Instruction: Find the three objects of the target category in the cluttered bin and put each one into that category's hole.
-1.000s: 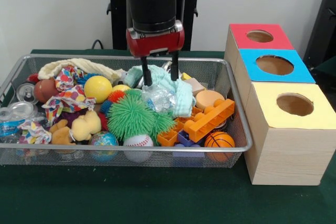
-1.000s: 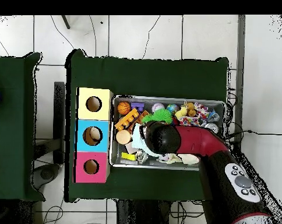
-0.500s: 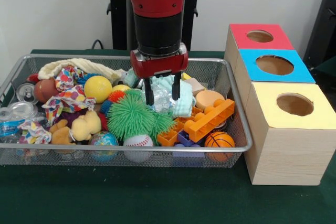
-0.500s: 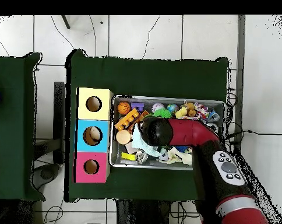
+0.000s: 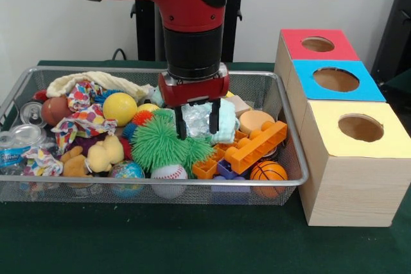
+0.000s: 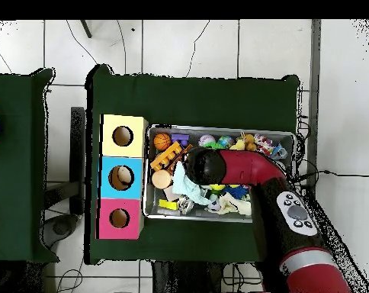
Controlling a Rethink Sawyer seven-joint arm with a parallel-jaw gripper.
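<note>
Over the middle of the cluttered bin [image 5: 292, 152], my gripper [image 5: 198, 134] hangs with fingers spread either side of a crumpled clear bottle [image 5: 196, 120] lying on the pale green cloth [image 5: 225, 125] — spread so they can straddle it. The blue hole [image 5: 336, 79] waits just beside the bin.

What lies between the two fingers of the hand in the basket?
In the front view, a crumpled clear plastic bottle lies between the fingers of the hand, against the pale green cloth.
</note>
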